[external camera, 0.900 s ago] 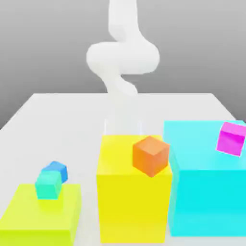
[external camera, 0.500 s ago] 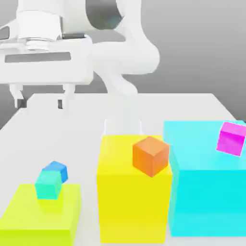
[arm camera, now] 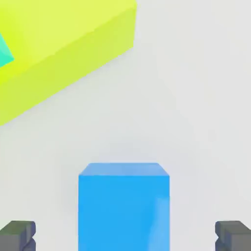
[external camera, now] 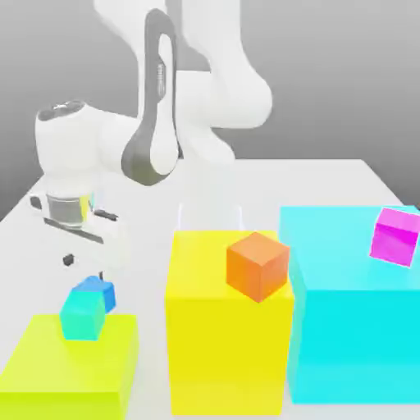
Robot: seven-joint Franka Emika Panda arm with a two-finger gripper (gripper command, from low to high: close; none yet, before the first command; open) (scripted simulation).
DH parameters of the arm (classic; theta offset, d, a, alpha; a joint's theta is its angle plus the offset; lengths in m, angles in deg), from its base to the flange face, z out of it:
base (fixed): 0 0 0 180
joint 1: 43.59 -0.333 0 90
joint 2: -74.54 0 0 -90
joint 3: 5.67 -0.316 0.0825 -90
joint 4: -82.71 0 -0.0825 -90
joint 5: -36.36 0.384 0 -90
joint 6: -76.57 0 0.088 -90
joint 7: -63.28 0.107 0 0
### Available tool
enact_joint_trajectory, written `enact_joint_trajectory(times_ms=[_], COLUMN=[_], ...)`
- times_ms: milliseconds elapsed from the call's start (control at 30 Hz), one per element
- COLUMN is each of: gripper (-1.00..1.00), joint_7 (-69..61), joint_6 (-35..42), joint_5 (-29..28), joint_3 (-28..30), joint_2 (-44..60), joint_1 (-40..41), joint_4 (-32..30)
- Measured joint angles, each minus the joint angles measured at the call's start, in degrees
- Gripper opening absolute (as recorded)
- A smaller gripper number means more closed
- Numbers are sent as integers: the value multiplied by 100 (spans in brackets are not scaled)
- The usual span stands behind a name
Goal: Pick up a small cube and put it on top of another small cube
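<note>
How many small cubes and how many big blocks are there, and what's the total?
Small cubes: 4 (blue, teal, orange, magenta)
Big blocks: 3 (lime, yellow, cyan)
Total: 7

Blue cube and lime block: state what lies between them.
Only bare white table separates the blue cube from the lime block, as the hand view shows.

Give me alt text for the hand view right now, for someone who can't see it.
A blue cube sits on the white table, centred between the open gripper's two dark fingertips, which stand apart from its sides. Beyond it lies a lime block with a corner of the teal cube on it.
</note>
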Motion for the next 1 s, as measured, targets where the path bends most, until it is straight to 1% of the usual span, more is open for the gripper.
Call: enact_joint_trajectory(times_ms=[133, 233, 400, 533, 567, 800, 900, 1000], gripper=[0, 0, 0, 0, -100, -100, -100, -100], joint_7=[-418, -774, -1317, -1600, -1590, -1578, -1430, -1158], joint_6=[-224, -406, -735, -1030, -1104, -1117, -943, -737], joint_5=[558, 1043, 1799, 2217, 2216, 2206, 1975, 1581], joint_3=[-203, -469, -1171, -1829, -1985, -2038, -1695, -1306], joint_2=[310, 558, 982, 1327, 1407, 1424, 1218, 962], joint_1=[59, 212, 716, 1247, 1394, 1449, 1180, 905], joint_4=[88, 144, 212, 231, 225, 225, 221, 201])
